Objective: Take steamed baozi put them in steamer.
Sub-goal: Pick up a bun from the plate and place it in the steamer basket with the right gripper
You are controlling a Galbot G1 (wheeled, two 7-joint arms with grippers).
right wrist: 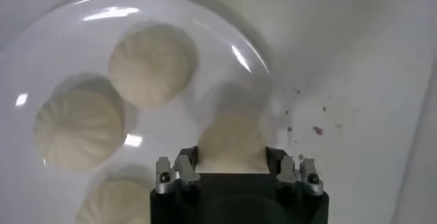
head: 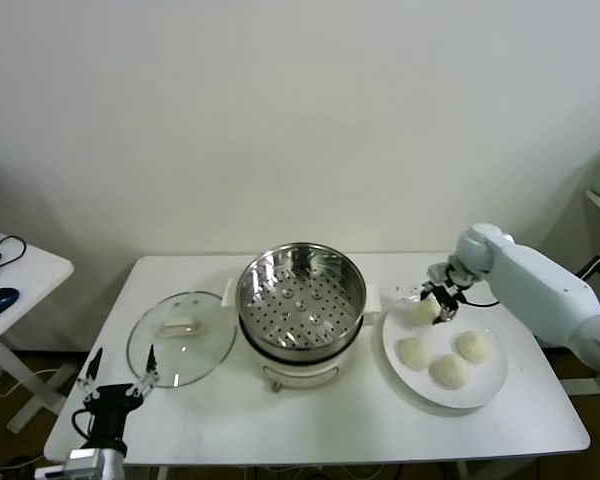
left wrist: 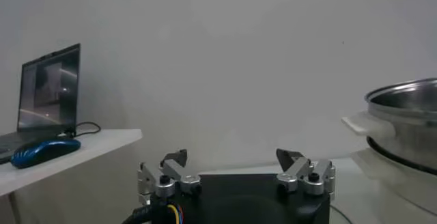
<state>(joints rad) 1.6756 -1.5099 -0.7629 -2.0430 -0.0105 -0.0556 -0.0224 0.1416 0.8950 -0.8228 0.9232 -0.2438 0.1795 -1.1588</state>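
The left gripper (head: 119, 372) waits open by the glass lid (head: 179, 338), the steamer (head: 301, 290) sits empty in the middle, and the right gripper (head: 438, 300) squeezes one baozi (head: 426, 309) above the plate (head: 485, 387) to carry it.

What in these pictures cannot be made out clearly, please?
- Right gripper: its fingertips are hidden behind the baozi it holds; in the head view they are too small.
- Fourth bun on the plate: cut off by the right wrist view's edge.
- Steamer: cut off by the left wrist view's edge.
- Left gripper: open, holds nothing.
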